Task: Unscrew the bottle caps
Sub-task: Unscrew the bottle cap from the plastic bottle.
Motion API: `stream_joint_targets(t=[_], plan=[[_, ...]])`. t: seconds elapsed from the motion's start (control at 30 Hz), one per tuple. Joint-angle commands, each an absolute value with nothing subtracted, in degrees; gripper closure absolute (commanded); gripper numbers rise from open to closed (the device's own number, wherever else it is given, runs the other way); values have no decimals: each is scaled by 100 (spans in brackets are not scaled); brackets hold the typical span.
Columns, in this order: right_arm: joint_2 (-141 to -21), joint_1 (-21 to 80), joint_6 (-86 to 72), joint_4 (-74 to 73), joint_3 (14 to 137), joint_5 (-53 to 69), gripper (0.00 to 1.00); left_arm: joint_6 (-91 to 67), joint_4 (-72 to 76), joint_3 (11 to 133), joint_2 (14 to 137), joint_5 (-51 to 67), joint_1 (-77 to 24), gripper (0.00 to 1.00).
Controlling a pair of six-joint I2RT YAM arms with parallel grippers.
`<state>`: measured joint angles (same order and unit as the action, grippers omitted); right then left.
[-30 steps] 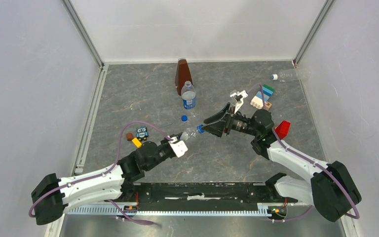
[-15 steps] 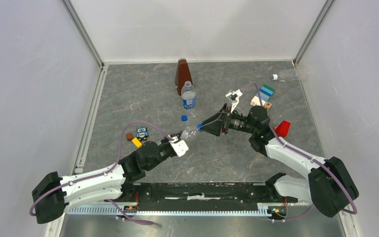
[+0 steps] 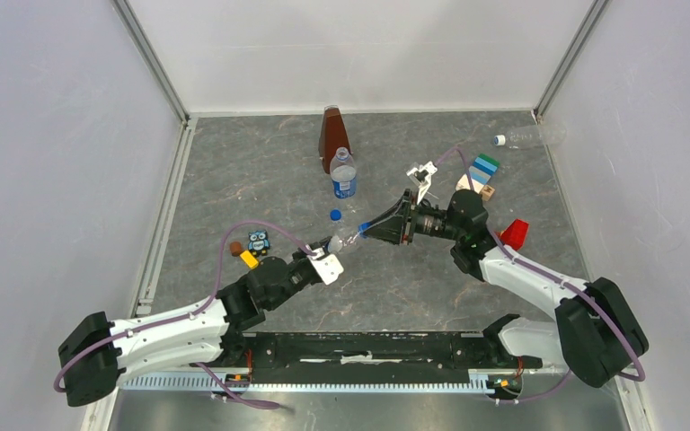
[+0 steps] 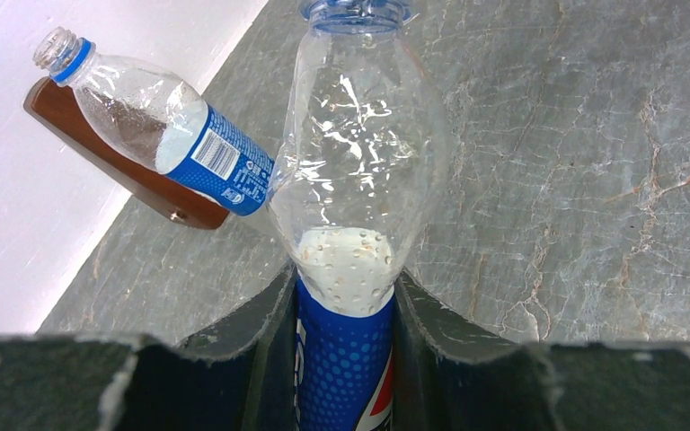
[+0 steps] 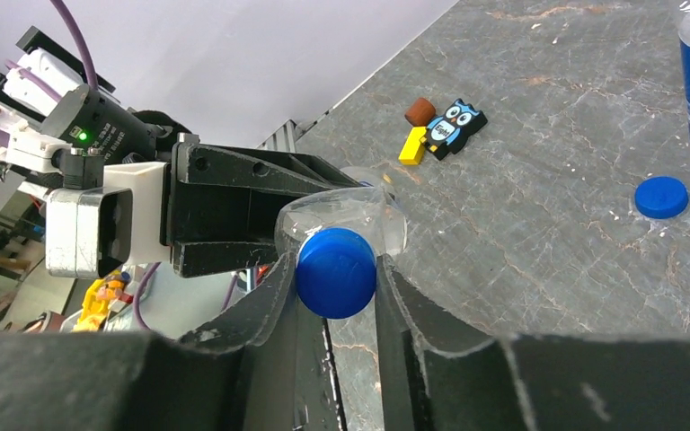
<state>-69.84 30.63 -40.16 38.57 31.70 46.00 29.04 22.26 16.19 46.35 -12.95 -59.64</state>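
The left gripper (image 4: 346, 292) is clamped on the labelled body of the held bottle (image 4: 359, 162), whose neck points toward 2 o'clock. The right gripper (image 5: 335, 292) has closed its fingers against that bottle's blue cap (image 5: 335, 272). A loose cap (image 3: 335, 215) lies on the table (image 3: 260, 171), at 10 o'clock from the gripped one.

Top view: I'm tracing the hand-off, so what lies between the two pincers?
A clear bottle spans the gap in the top view: the left pincer clamps its blue-labelled end, the right pincer pinches its blue cap.
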Motion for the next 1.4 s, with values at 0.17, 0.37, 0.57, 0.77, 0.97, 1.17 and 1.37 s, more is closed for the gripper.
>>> stream_joint_targets(t=[0.17,0.37,0.57,0.77,0.97,1.17,1.37], plan=[[-6804,3064,-3583,4364,3208,4717,88,2945,2614,1580,4573,-1288,-5990,96],[-6235,3067,-2466,4360,2814,5341,92,2484,2551,1577,4359,-371,-5889,96],[-5162,3067,-569,3272,2340,5526,96,1598,1466,2049,4067,1496,-5025,96],[-4159,3067,656,2646,1912,5673,100,1107,679,2558,4314,3531,-4149,93],[-3849,3066,1130,2138,1902,5681,100,902,260,3145,5225,4535,-4025,89],[-3870,3075,1081,2038,1971,5234,94,962,244,3254,5465,4428,-4024,87],[-4085,3070,541,2461,2029,4957,92,1234,857,2622,5005,3641,-4025,87]])
